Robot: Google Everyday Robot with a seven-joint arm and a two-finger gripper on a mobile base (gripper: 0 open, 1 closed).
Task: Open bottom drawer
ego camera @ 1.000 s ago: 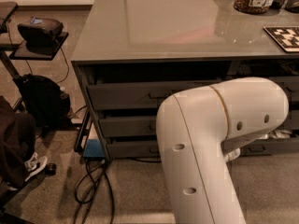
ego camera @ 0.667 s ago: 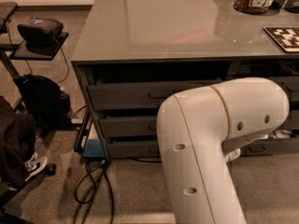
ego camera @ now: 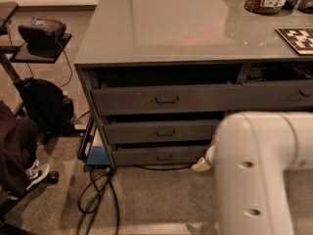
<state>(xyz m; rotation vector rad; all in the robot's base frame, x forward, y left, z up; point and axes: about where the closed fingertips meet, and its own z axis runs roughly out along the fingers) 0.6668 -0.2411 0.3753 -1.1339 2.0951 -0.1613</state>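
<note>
Three grey drawer fronts (ego camera: pixel 127 100) stack under glossy grey surface (ego camera: pixel 161 28); dark grey metal bottom drawer (ego camera: pixel 142 156), lowest & smallest, sits just above floor (ego camera: pixel 161 199). Hand mostly hidden behind bulky white arm (ego camera: pixel 264 180), lower rt, fingertips peeking out: state can't tell. Hook small loop handle (ego camera: pixel 164 156) squarely, pull straight out

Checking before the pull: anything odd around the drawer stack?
Loose cables trail over the floor beside the left end of the bottom drawer. The top drawer looks slightly ajar. The gripper is mostly hidden behind the arm, only its fingertips showing.
</note>
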